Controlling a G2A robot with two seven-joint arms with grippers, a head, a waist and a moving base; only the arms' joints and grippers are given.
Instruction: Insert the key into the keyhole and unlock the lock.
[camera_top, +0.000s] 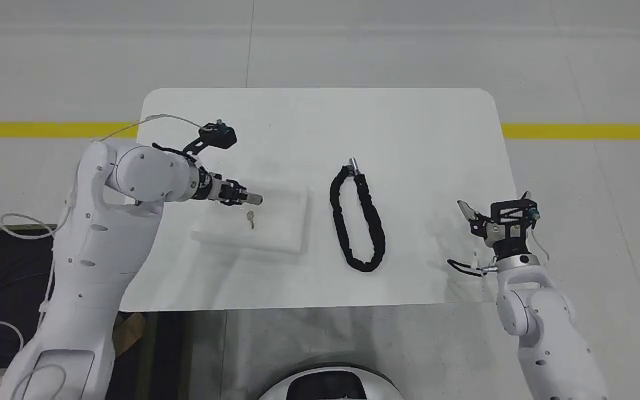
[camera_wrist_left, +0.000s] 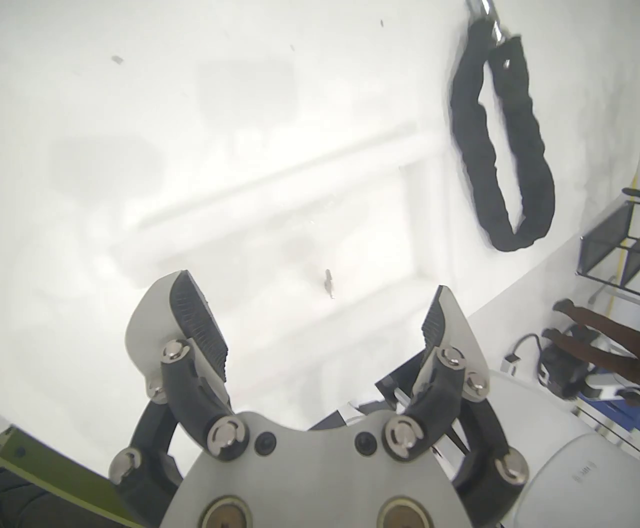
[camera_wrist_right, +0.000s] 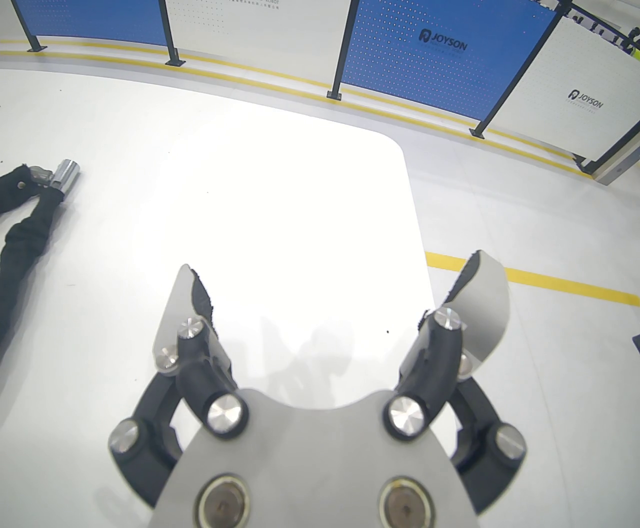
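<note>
My arms (camera_top: 110, 200) are smooth white shells, one with a thin cable (camera_top: 160, 116). My left pincer (camera_wrist_left: 314, 287) and right pincer (camera_wrist_right: 333, 265) share silver plates (camera_wrist_left: 310, 475), black links (camera_wrist_left: 192, 395), round screws (camera_wrist_right: 227, 412) and ribbed black pads (camera_wrist_left: 197, 320).
</note>
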